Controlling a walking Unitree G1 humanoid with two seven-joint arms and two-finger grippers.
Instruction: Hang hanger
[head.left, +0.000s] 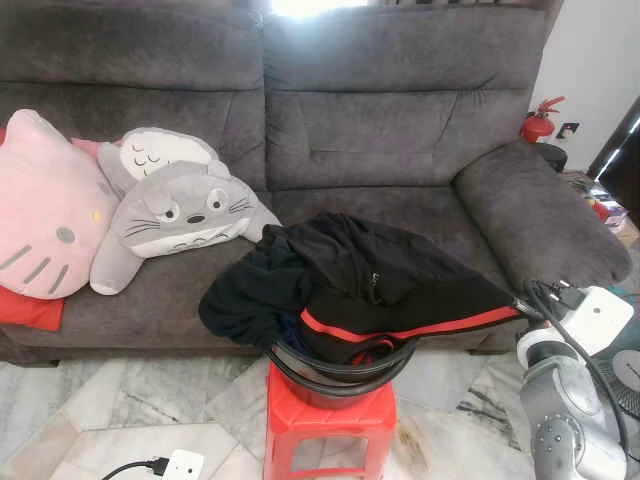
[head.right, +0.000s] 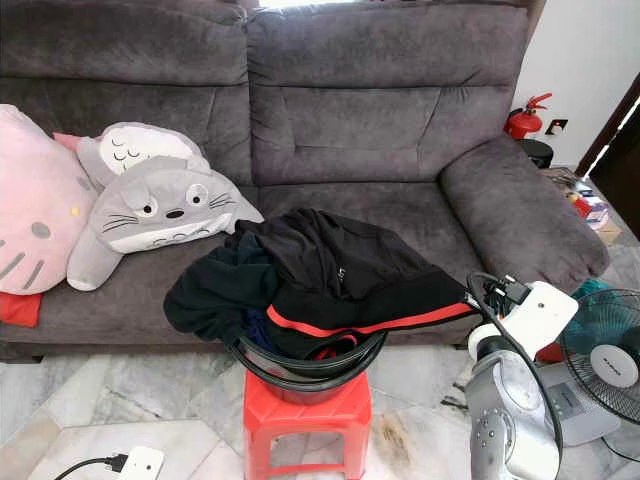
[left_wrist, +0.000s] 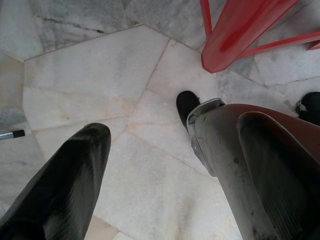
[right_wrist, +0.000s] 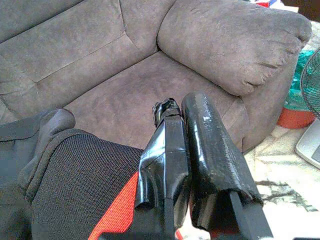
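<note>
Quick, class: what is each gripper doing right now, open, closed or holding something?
Left gripper: open, empty, hanging over the floor.
Right gripper: closed, holding the black clothes.

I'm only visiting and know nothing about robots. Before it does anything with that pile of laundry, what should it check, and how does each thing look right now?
1. Right end effector free: not ok. Its fingers are shut on the black clothes.
2. Left end effector free: ok. It is open and points at the floor near the red stool.
3. Bucket steady: ok. It stands upright on the stool, though the clothes spill over its rim.
4. Hanger found: cannot tell. It may lie under the clothes.
5. Floor safe for stepping: cannot tell. The white box and cable left of the stool are part of the robot's left arm.
</note>
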